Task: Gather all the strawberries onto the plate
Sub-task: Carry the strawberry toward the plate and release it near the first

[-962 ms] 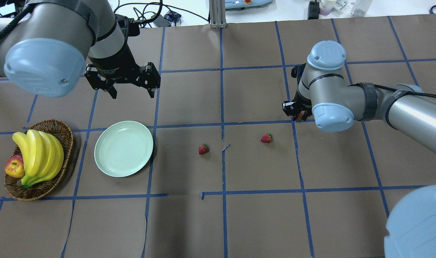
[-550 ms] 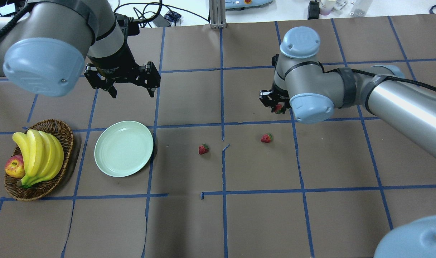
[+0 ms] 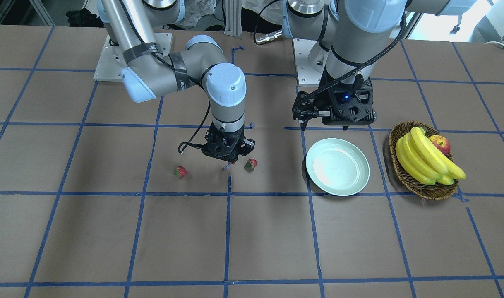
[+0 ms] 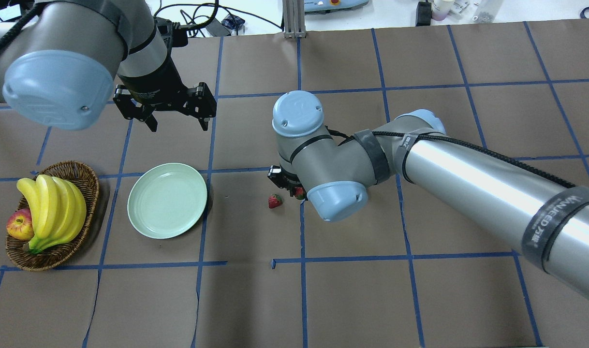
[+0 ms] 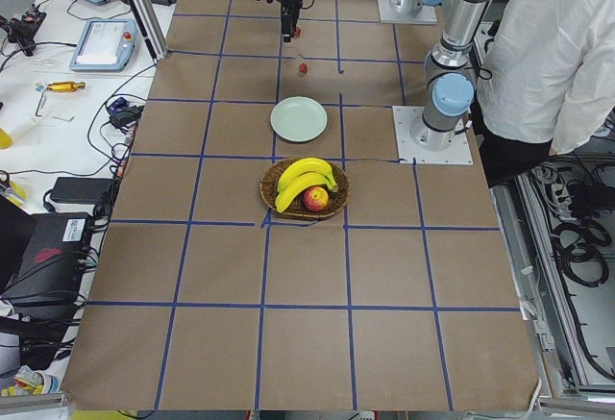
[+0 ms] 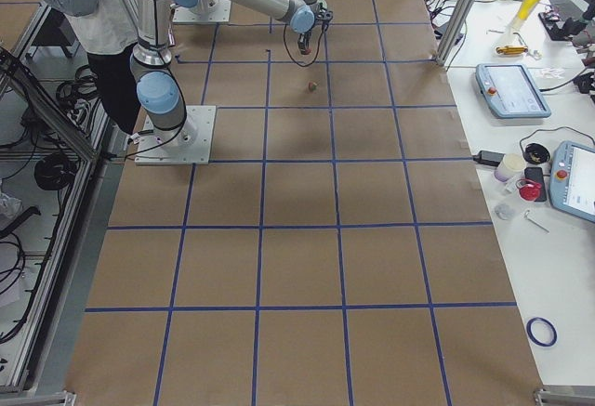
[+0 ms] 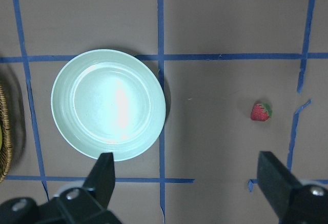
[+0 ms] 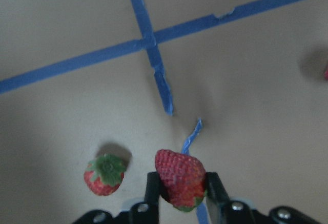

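The right gripper [image 8: 182,189], clamped on a strawberry [image 8: 179,171], hangs well right of the plate [image 4: 167,200]; the splayed, empty left gripper [image 4: 178,126] hovers seemingly nearer it.

Brown paper over the table [image 4: 352,299], gridded in blue tape. Glossy pale mint on the plate [image 4: 167,200]. Speckled red under green caps on the held strawberry [image 8: 179,170] and the loose strawberries [image 3: 180,171]. Over there, yellow bananas [image 4: 52,208], red-yellow apple [image 4: 19,226], brown woven basket [image 4: 94,193]. Black left gripper [image 4: 178,126], black right gripper [image 8: 182,179], grey arms [image 4: 468,169] with pale blue caps.
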Motion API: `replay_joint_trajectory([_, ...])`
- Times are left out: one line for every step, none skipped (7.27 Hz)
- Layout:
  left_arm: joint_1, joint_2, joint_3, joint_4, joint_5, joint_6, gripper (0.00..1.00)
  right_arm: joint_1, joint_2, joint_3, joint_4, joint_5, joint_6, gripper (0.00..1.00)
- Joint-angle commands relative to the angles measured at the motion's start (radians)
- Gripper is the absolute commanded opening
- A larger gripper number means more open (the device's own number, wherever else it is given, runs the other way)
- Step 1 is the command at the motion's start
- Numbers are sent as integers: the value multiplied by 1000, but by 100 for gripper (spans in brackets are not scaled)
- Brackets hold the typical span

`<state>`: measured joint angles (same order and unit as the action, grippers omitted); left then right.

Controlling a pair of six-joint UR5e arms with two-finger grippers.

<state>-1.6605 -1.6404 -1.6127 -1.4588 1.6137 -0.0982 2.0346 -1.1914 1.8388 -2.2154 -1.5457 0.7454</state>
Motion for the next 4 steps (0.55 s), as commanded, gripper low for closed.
replay_joint_trajectory([-1,-1,-1,0,0,0,100,24,30,34,-87,-5,14,15])
replay_joint_trajectory([-1,-1,-1,0,0,0,100,24,47,25,-90,8,15,61])
replay_joint_trajectory([1,1,-1,0,0,0,100,24,53,23,-99,0,14,100])
replay_joint_trajectory([1,1,-1,0,0,0,100,21,44,14,-99,-7,9,100])
